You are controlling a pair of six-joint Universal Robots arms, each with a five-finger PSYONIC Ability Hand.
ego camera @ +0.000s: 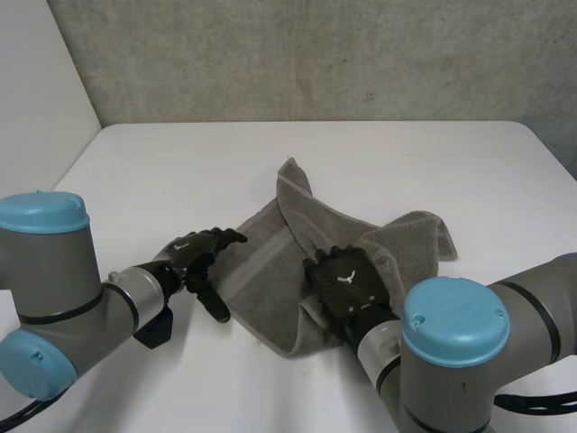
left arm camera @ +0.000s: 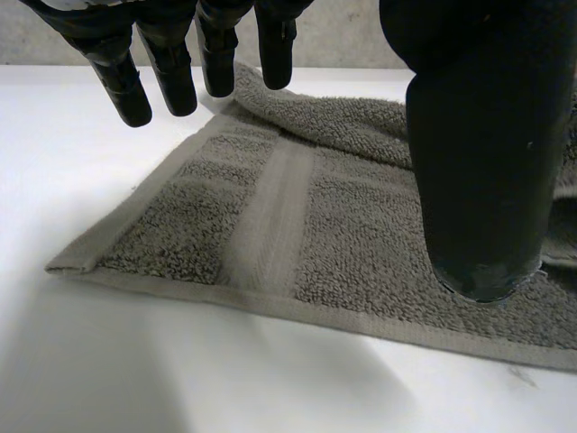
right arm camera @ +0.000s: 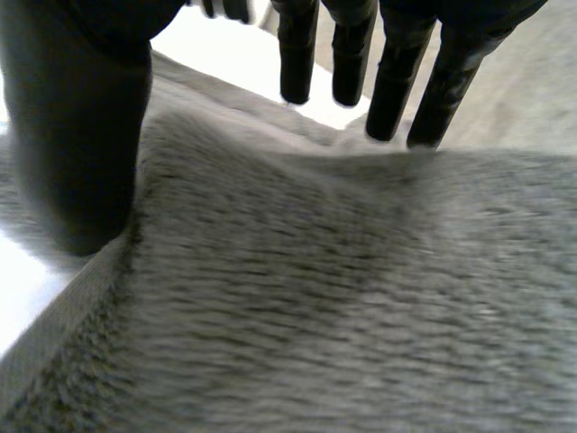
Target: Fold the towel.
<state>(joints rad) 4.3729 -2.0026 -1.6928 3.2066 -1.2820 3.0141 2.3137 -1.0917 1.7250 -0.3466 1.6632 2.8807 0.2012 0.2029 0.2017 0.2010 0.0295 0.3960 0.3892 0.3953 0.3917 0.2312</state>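
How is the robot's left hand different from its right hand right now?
The left hand is at the towel's left edge, partly over bare table. The right hand is right over the towel, palm down. In the head view the left hand's thumb juts out wide, while the right hand shows its back. Both hands are black and open.
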